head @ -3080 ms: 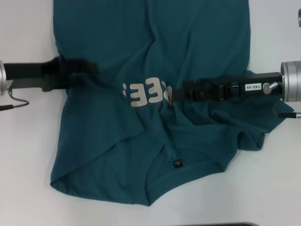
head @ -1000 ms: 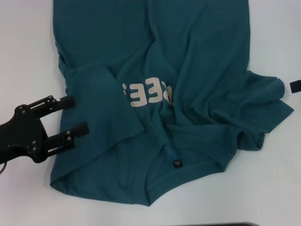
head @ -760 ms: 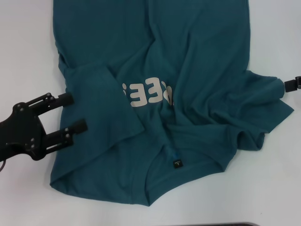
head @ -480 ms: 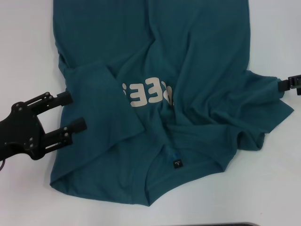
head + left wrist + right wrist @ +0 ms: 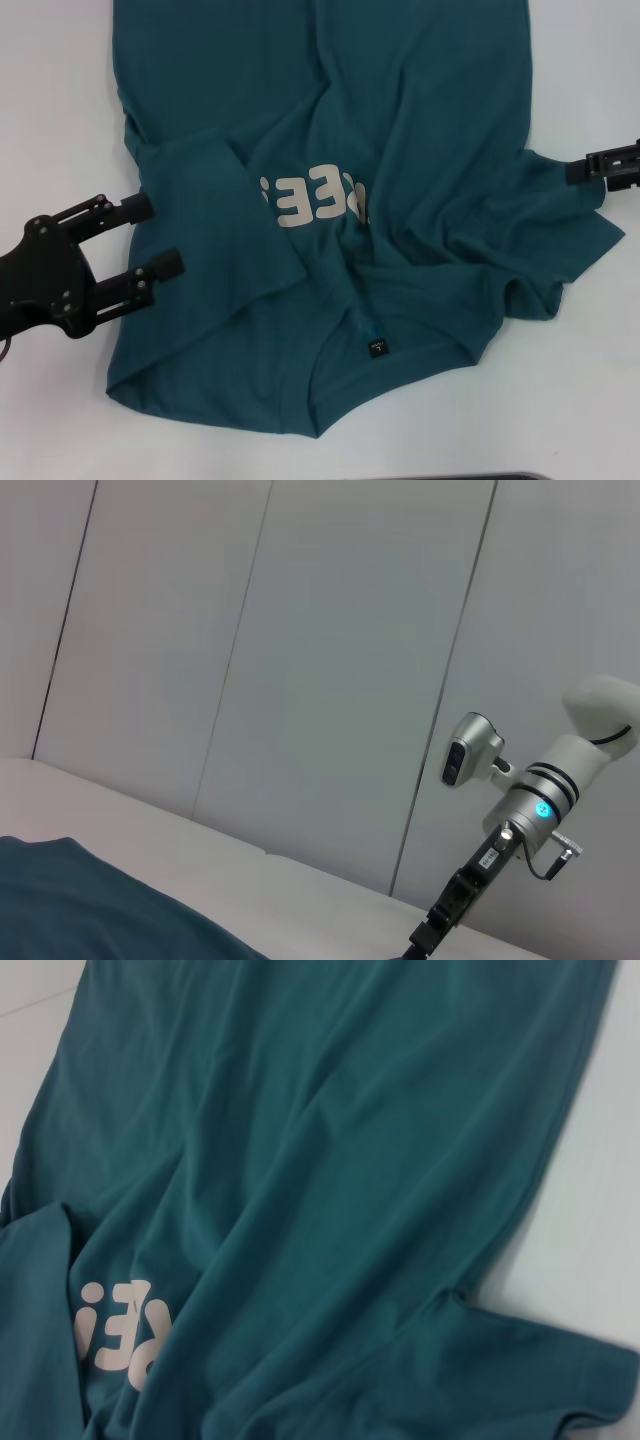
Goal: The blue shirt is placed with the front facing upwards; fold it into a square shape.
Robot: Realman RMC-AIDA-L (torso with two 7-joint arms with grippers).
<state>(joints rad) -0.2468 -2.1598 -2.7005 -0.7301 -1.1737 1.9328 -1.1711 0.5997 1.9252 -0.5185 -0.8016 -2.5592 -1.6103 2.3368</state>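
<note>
The blue shirt [image 5: 400, 130] lies on the white table, wrinkled, with its off-white letters [image 5: 315, 200] and black neck tag [image 5: 376, 348] showing. Its left sleeve [image 5: 215, 225] is folded inward over the chest. My left gripper [image 5: 155, 236] is open at the shirt's left edge, its fingertips well above the fabric beside that folded sleeve, holding nothing. My right gripper [image 5: 577, 167] reaches in from the right edge, with its tip at the right sleeve [image 5: 560, 230]. The right wrist view shows the shirt [image 5: 330, 1160] and part of the letters [image 5: 115, 1325].
Bare white table [image 5: 60, 100] lies to the left, right and near side of the shirt. The left wrist view shows a panelled wall [image 5: 300, 660], a corner of the shirt [image 5: 70, 900] and my right arm [image 5: 500, 840] farther off.
Since 3.1 s ago both grippers have left the shirt's middle, and the left sleeve now lies folded inward. Over the last second the right gripper came back in toward the right sleeve; the left barely moved.
</note>
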